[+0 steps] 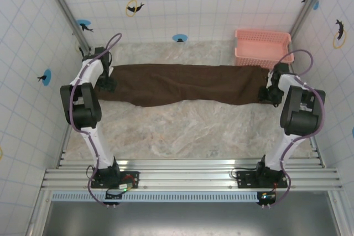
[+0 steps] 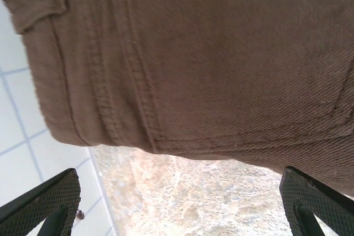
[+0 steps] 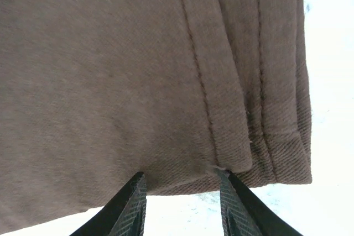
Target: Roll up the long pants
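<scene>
The long pants (image 1: 182, 84) lie flat and stretched across the table, dark brown, with the waist end at the left and the leg ends at the right. My left gripper (image 1: 108, 84) hangs at the waist end. In the left wrist view it (image 2: 178, 172) stands wide open, the cloth (image 2: 193, 53) with a belt loop (image 2: 38, 9) just beyond its fingertips (image 2: 61, 186). My right gripper (image 1: 268, 95) is at the leg ends. In the right wrist view it (image 3: 182, 174) is partly open, its fingertips (image 3: 135, 189) touching the hem (image 3: 260, 164), nothing pinched.
A pink basket (image 1: 263, 48) stands at the back right, right behind the leg ends. Tiled walls (image 1: 33, 53) close in on both sides and the back. Bare marbled table (image 1: 188, 131) spreads between the pants and the arm bases.
</scene>
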Robot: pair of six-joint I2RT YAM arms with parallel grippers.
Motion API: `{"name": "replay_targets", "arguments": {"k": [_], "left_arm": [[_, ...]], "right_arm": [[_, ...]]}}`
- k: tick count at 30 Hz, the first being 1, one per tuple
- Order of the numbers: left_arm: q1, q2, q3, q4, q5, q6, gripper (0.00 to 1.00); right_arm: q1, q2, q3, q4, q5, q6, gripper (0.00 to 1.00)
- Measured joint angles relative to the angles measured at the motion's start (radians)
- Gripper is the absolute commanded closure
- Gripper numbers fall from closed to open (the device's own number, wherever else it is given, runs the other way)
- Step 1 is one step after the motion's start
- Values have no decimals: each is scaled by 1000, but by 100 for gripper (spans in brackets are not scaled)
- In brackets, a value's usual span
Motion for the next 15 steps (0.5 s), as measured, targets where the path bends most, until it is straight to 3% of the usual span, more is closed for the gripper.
{"name": "replay_targets", "arguments": {"k": [15], "left_arm": [[0,19,2,10,-4,0,4]], "right_arm": [[-18,-6,-17,51,4,34,61]]}}
